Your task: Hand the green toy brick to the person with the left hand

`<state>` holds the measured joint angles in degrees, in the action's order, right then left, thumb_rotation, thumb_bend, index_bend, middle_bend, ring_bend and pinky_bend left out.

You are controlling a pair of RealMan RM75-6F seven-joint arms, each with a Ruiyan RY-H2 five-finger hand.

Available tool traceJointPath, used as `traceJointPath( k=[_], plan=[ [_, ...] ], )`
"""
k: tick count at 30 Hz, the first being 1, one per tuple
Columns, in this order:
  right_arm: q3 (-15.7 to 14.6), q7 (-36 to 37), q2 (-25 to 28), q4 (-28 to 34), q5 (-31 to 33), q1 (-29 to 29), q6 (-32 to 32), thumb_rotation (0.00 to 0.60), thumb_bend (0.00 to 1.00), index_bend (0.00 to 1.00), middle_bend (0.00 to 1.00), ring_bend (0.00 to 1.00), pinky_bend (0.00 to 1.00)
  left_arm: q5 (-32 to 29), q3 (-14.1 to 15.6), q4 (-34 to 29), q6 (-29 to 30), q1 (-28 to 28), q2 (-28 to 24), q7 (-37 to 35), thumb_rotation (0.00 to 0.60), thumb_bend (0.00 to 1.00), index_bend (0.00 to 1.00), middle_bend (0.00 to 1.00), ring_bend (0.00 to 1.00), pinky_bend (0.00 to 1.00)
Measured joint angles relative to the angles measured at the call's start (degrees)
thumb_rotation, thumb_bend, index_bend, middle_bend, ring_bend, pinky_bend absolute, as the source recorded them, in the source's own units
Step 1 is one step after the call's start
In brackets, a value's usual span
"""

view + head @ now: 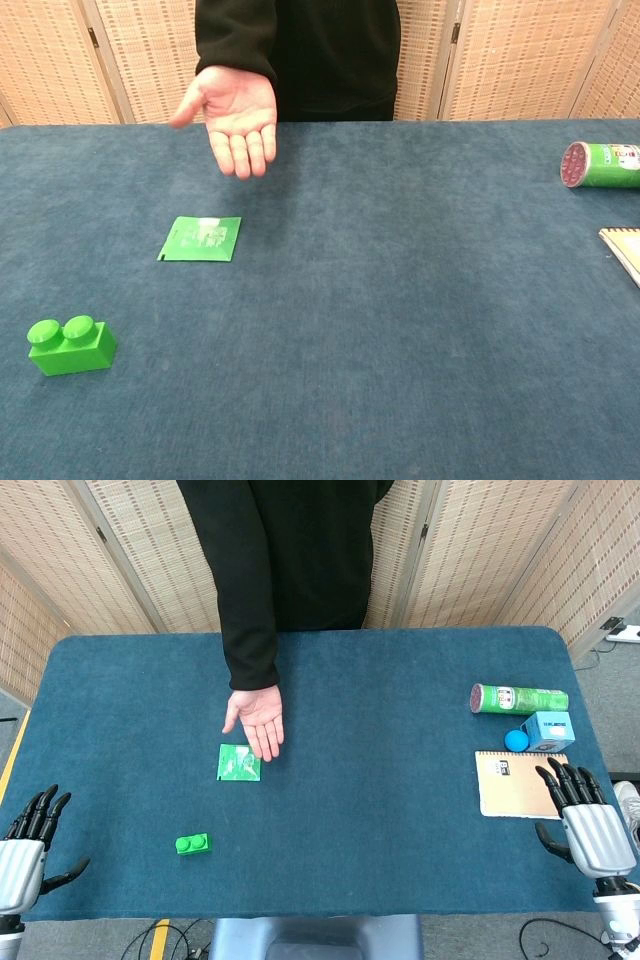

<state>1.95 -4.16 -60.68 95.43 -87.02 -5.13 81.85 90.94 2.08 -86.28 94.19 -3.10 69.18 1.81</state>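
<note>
The brick (70, 345) sits on the table's (380, 810) near left, untouched — well apart from the left hand (28, 845), empty with fingers spread. The right hand (585, 815) likewise, beside a notebook (512, 783). The person's palm (257, 718) waits open — above a green packet (239, 763).

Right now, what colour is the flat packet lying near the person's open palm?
Green, like the brick; the flat packet shows best in the chest view.

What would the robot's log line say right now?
left robot hand: open, empty | green toy brick: on table | person's palm: open, waiting
</note>
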Motion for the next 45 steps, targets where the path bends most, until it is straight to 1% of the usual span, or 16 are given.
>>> traceJointPath(
  k=[5,7,8,10,12,13,18,22,26,29,33,38,42,45],
  plan=[
    [-0.3,0.3,0.2,0.1,-0.5,-0.1,-0.2,0.6,0.32,0.0,0.0,0.0,0.0,1.1,0.5,-0.5,-1.7,-0.5,0.0,-1.1,0.6,0.21,0.05,0.02,0.04,0.24],
    [-0.6,0.4,0.3,0.2,-1.2,-0.1,-0.1,0.6,0.32,0.0,0.0,0.0,0.0,1.9,0.9,-1.3,-2.7,-0.9,-0.1,-1.6,0.6,0.22,0.08,0.03,0.06,0.24],
    [-0.8,0.6,0.3,0.2,-1.5,0.0,-0.1,0.6,0.32,0.0,0.0,0.0,0.0,2.7,1.2,-2.0,-3.4,-1.3,-0.2,-1.4,0.6,0.21,0.1,0.05,0.09,0.26],
    [-1.0,1.1,0.5,0.2,-2.2,-0.1,0.0,0.6,0.32,0.0,0.0,0.0,0.0,3.8,1.8,-3.5,-5.1,-2.1,-0.3,-1.0,0.6,0.22,0.19,0.14,0.21,0.35],
    [-1.1,1.8,0.7,0.3,-2.9,-0.2,0.1,0.6,0.32,0.0,0.0,0.0,0.0,4.5,2.5,-6.0,-7.7,-3.0,-0.4,-0.1,0.6,0.21,0.24,0.2,0.29,0.43],
    [-1.2,2.4,0.8,0.3,-3.5,-0.3,0.2,0.6,0.32,0.0,0.0,0.0,0.0,4.7,2.8,-7.3,-8.9,-3.4,-0.4,0.6,0.6,0.21,0.26,0.22,0.3,0.45],
    [-1.9,5.7,1.7,0.0,-5.9,-0.5,0.8,0.6,0.32,0.0,0.0,0.0,0.0,2.8,3.1,-13.8,-14.5,-5.0,0.8,7.4,0.6,0.21,0.27,0.22,0.31,0.46],
    [-2.6,8.9,2.9,-0.4,-7.9,-0.4,1.7,0.6,0.32,0.0,0.0,0.0,0.0,-1.7,2.5,-18.3,-18.1,-5.8,3.0,13.4,0.6,0.22,0.27,0.22,0.31,0.46],
    [-3.2,11.8,3.8,-1.0,-9.6,0.0,3.8,0.6,0.32,0.0,0.0,0.0,0.0,-7.7,0.4,-21.6,-20.6,-7.0,5.1,18.0,0.6,0.21,0.25,0.22,0.31,0.46],
    [-3.5,13.7,4.3,-1.6,-10.9,0.5,5.7,0.6,0.32,0.0,0.0,0.0,0.0,-12.6,-1.4,-22.9,-22.2,-8.1,6.8,19.8,0.6,0.22,0.27,0.22,0.31,0.47],
    [-4.0,15.7,4.9,-2.4,-12.3,0.9,7.0,0.6,0.32,0.0,0.0,0.0,0.0,-18.9,-3.6,-23.5,-24.4,-10.0,8.9,22.6,0.6,0.22,0.28,0.22,0.31,0.47],
    [-4.2,17.2,5.3,-3.2,-12.9,1.5,8.9,0.6,0.32,0.0,0.0,0.0,0.0,-26.1,-5.3,-24.0,-26.2,-12.2,11.3,26.6,0.6,0.22,0.28,0.22,0.31,0.47],
    [-4.3,17.7,5.4,-3.5,-13.4,2.0,10.0,0.6,0.32,0.0,0.0,0.0,0.0,-30.1,-5.9,-23.5,-27.2,-13.8,12.7,28.5,0.6,0.22,0.29,0.23,0.31,0.47],
    [-4.5,17.8,5.4,-3.8,-13.9,2.3,10.7,0.6,0.32,0.0,0.0,0.0,0.0,-31.5,-6.2,-22.1,-27.5,-14.6,13.4,28.6,0.6,0.22,0.3,0.25,0.31,0.48]
  ],
)
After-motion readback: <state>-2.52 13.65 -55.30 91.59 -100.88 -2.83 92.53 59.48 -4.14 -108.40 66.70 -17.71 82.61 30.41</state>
